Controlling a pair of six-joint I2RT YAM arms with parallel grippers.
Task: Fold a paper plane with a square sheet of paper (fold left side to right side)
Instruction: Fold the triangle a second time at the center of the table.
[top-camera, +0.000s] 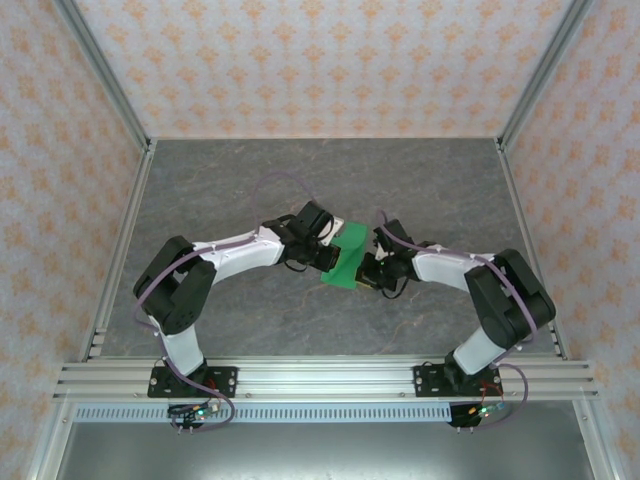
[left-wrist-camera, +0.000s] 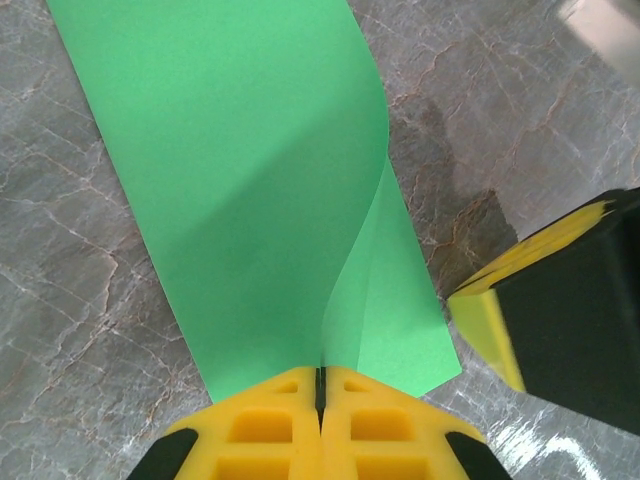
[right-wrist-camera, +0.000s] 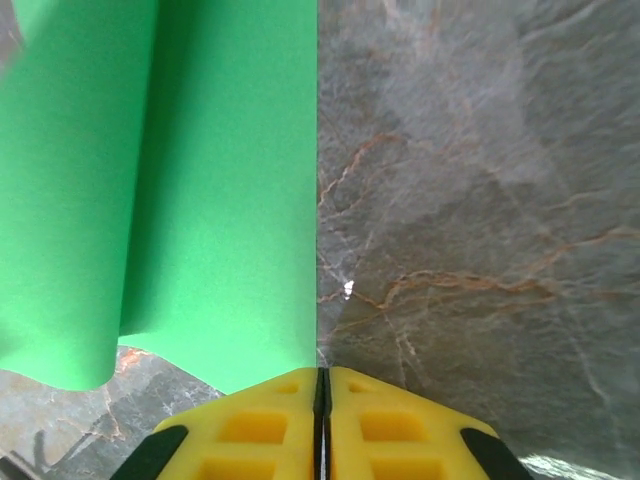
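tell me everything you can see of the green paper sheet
The square sheet of paper is thin, plain bright green and unmarked. It is partly folded over into two loose, curling layers, not pressed flat, and looks raised above the grey marbled table near its middle. The left hand is shut on its left side and the right hand is shut on an edge at its right side.

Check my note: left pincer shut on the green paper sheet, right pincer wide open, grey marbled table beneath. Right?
One thing is wrong: the right pincer is not wide open. The right wrist view shows its jaws shut on the edge of the green paper sheet. The left pincer is shut on the sheet, with the grey marbled table beneath, as noted.
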